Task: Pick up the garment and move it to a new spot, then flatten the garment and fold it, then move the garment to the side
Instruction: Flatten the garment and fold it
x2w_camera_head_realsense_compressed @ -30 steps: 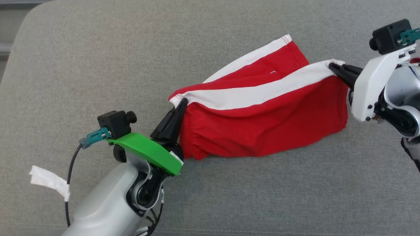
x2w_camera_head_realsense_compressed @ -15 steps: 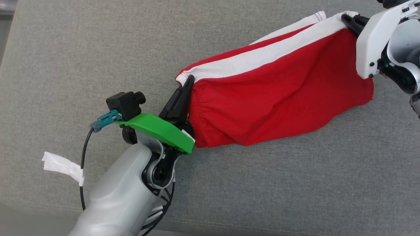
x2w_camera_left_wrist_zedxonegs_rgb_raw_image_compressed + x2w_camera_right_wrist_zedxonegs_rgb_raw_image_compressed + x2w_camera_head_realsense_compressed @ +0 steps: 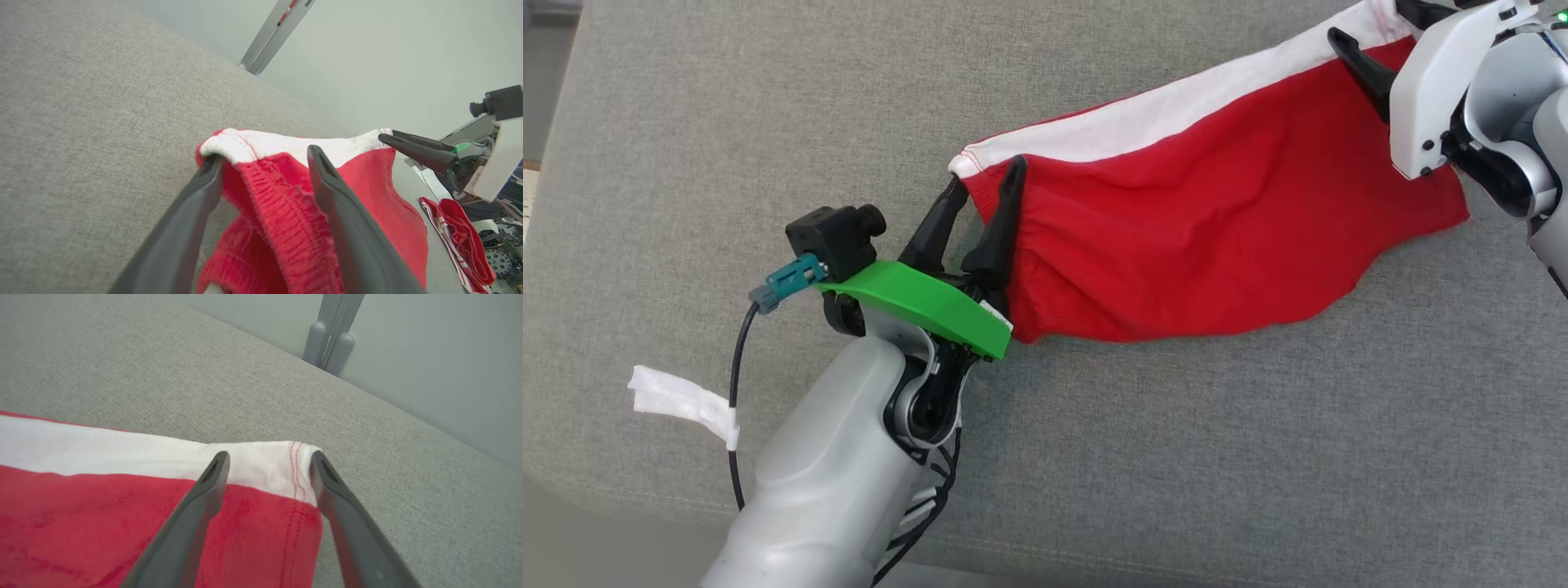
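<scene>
A broad grey woven surface (image 3: 1176,457) is spread beneath both pairs of fingers, and one rounded corner of it is seen far behind the left gripper (image 3: 987,173). Beyond the fingertips in both wrist views the surface is bounded by a plain pale wall (image 3: 367,61). A grey metal post (image 3: 333,335) is set against that wall, ahead of the right fingertips and slightly to one side.

The garment (image 3: 1217,237), red with a white band along its far edge, is laid on the surface and stretched between the two grippers. Its gathered elastic end is placed at the left gripper (image 3: 263,154), whose fingers are held spread, with the red ridge of cloth lying in the gap and the white corner draped at one fingertip. No pinch is made there.

The stitched white corner at the other end is found between and under the fingers of the right gripper (image 3: 269,455), which are likewise held apart; whether the cloth is touched cannot be told.

A second red-and-white cloth (image 3: 457,228) is seen lower down, beyond the right gripper (image 3: 388,134). A white tape tag (image 3: 678,400) is fixed to the cable behind the left fingers.
</scene>
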